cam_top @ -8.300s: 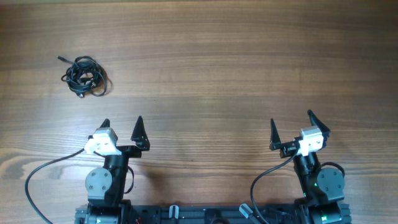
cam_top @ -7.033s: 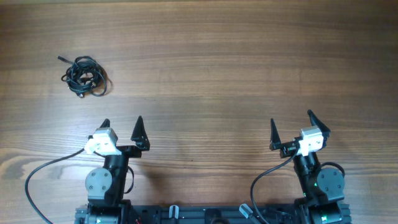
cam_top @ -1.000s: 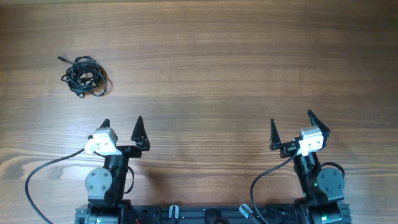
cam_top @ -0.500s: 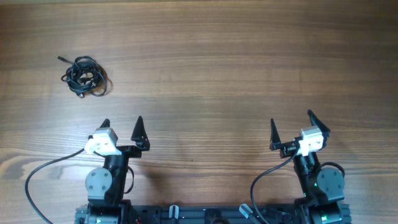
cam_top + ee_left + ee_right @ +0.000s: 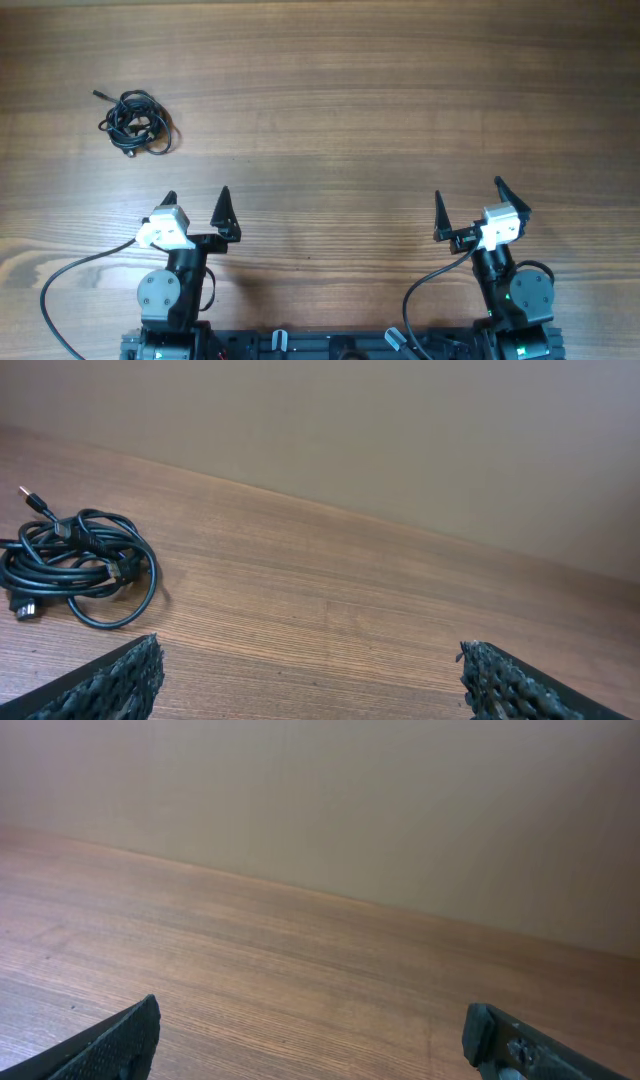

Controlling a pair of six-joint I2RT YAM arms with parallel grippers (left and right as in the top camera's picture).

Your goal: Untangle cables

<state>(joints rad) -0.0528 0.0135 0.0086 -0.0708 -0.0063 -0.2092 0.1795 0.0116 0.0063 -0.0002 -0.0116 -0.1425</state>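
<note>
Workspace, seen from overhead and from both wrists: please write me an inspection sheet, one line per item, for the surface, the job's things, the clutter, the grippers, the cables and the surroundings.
Surface: wooden table, brown, grain visible.
Job's things: cable bundle, thin black cords knotted into one small coil, lying on the left arm's side, a short way ahead of the left gripper; one plug end sticks out of it.
Clutter: nothing seen.
Grippers: left gripper open, empty, apart from the bundle; right gripper open, empty.
Cables: arm wires, thicker and black, looping beside each arm's base, apart from the bundle.
Surroundings: plain beige wall behind the table in both wrist views.
</note>
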